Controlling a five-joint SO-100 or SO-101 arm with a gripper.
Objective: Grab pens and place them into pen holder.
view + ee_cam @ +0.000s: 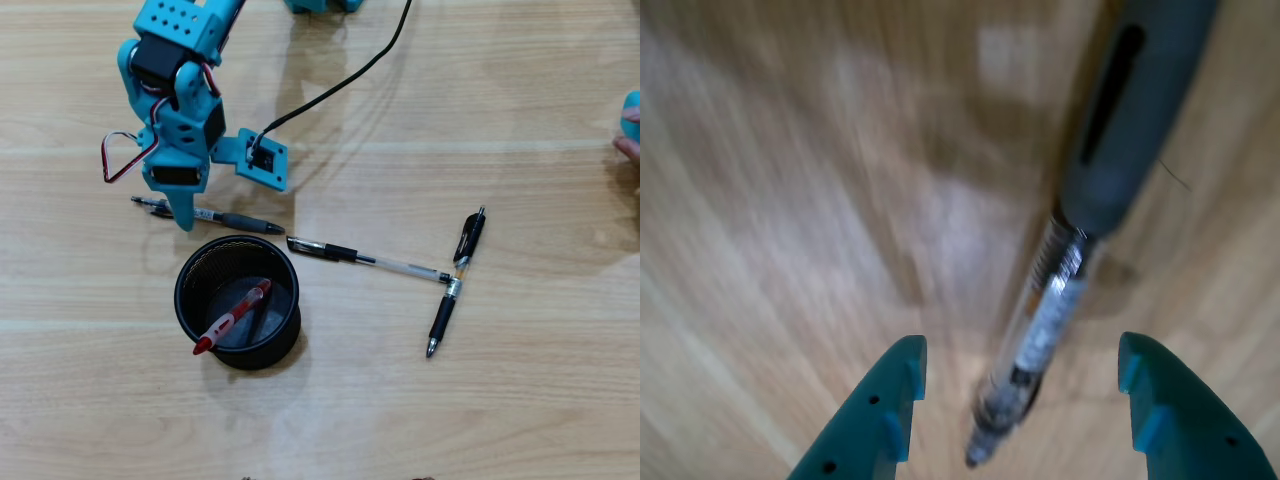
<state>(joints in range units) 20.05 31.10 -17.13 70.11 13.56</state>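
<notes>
Overhead, the teal arm (178,95) hangs over the upper left of the wooden table (480,120), and its gripper (185,213) points down right above the grey-sleeved pen (215,216). That pen lies flat, nearly level across the view, just above the holder (237,300), close to the rim but not touching as far as I can see. In the wrist view the gripper (1015,405) is spread wide, one teal finger (880,420) on each side of the clear barrel of the same pen (1065,260), grey sleeve running away up the frame. Neither finger touches it; there's bare wood showing on both sides. The wrist picture is blurred, so fine detail is lost.

Down in the holder, the red pen (234,316) leans on a slant, its tip poking over the lower-left rim. To the right of the holder, the black-capped clear pen (367,259) lies flat, its left end near the rim, its right end meeting the black pen (455,282), which lies steeply across it, forming a rough T. A black cable (350,75) runs from the arm up to the top edge. At the right edge, a bit of teal and what looks like a fingertip (628,148) peek in.
</notes>
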